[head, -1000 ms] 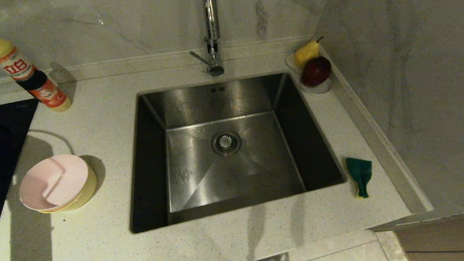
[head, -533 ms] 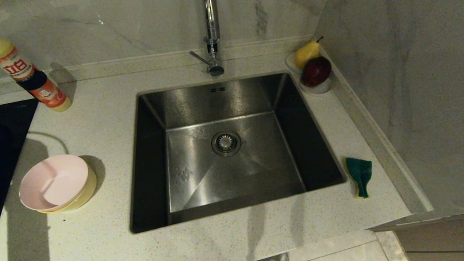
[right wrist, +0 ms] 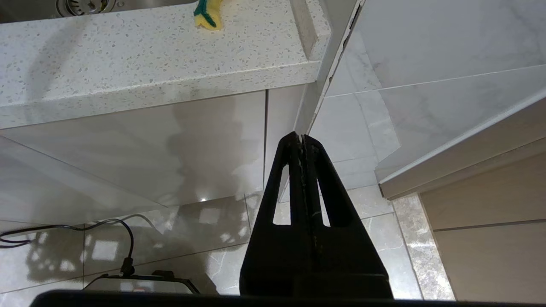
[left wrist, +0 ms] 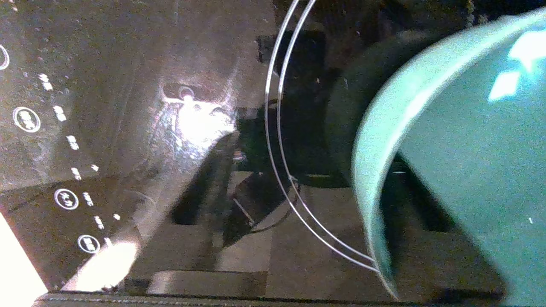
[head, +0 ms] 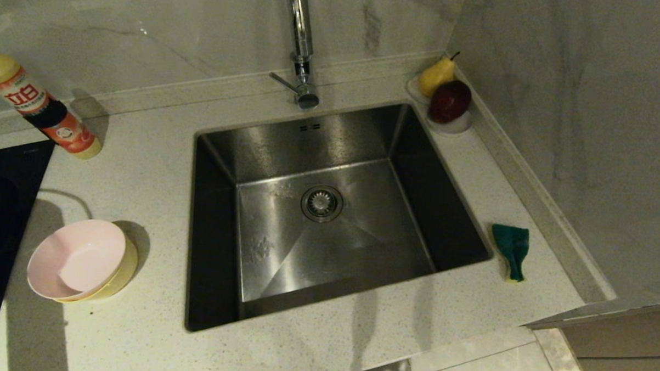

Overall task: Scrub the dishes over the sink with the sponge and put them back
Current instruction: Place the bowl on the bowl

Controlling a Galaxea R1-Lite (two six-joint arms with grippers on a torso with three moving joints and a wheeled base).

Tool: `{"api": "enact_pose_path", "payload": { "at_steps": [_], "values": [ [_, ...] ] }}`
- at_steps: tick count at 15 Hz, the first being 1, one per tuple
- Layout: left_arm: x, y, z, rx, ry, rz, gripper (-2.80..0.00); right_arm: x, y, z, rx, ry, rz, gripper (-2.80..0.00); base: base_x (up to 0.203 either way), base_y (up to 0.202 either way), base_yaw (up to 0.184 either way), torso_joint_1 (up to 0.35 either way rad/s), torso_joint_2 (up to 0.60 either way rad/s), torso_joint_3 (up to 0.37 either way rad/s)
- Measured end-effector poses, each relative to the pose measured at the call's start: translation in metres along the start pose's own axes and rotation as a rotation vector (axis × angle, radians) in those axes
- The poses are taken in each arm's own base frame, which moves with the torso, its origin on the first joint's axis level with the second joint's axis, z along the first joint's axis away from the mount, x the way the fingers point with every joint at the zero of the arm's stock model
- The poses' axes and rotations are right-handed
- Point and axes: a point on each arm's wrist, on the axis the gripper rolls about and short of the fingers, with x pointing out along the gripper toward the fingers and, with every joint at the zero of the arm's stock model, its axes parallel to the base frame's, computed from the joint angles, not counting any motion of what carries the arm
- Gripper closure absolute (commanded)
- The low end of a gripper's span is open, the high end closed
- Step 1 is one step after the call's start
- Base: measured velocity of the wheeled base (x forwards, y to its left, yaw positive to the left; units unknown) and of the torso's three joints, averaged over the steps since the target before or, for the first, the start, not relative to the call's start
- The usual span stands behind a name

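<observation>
Bowls: pink bowl (head: 75, 256) sits nested in the yellow bowl (head: 119, 280) on the counter (head: 143, 190), left of the sink (head: 213, 231). The blue bowl (left wrist: 460, 170) is apart from them, tilted and close before the left wrist camera, over the black cooktop (left wrist: 128, 128).
Sponge: lies green side up on the counter strip right of the sink (head: 511, 249), near the basin edge, with nothing touching it.
Left claw: still spread, not yet pinching the blue bowl.
Right claw: pressed together (right wrist: 302, 138), empty, parked low below the counter edge.
Stage: judging by the layout, no scrubbing has started, as bowl and sponge are well apart.
Risk, drop: if the hold on the blue bowl's rim is shallow, the tilted bowl could slip and land on the cooktop glass.
Risk, collision: the way to the sink passes the nested pair, and a low carry could clip them and shove them along the counter or over the sink rim.
Risk, sponge: it is soft and crumpled beside the basin, so a poorly centred pinch could nudge it into the sink.
Risk, clutter: the bottle (head: 41, 109) and the tap (head: 302, 47) stand near the back, where a wide swing could strike them.
</observation>
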Motion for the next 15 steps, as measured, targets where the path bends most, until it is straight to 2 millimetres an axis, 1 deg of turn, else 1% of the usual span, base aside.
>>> {"api": "enact_pose_path", "payload": {
  "at_steps": [4,6,9,12,14,15],
  "values": [
    [-0.006,-0.002,0.001,0.001,-0.008,-0.015,0.0,0.0,0.0,0.0,0.0,0.0,0.0,0.0,0.0,0.0,0.0,0.0,0.0,0.0],
    [-0.017,-0.004,0.0,0.003,-0.013,-0.024,0.0,0.0,0.0,0.0,0.001,0.0,0.0,0.0,0.0,0.0,0.0,0.0,0.0,0.0],
    [-0.037,-0.007,-0.003,0.008,0.005,-0.072,0.0,0.0,0.0,0.0,0.0,0.0,0.0,0.0,0.0,0.0,0.0,0.0,0.0,0.0],
    [-0.056,-0.006,-0.008,0.014,0.03,-0.082,0.0,0.0,0.0,0.0,0.0,0.0,0.0,0.0,0.0,0.0,0.0,0.0,0.0,0.0],
    [-0.078,-0.005,-0.016,0.048,0.084,-0.124,0.0,0.0,0.0,0.0,0.0,0.0,0.0,0.0,0.0,0.0,0.0,0.0,0.0,0.0],
    [-0.09,-0.004,-0.021,0.092,0.111,-0.146,0.0,0.0,0.0,0.0,0.0,0.0,0.0,0.0,0.0,0.0,0.0,0.0,0.0,0.0]
  ]
}}
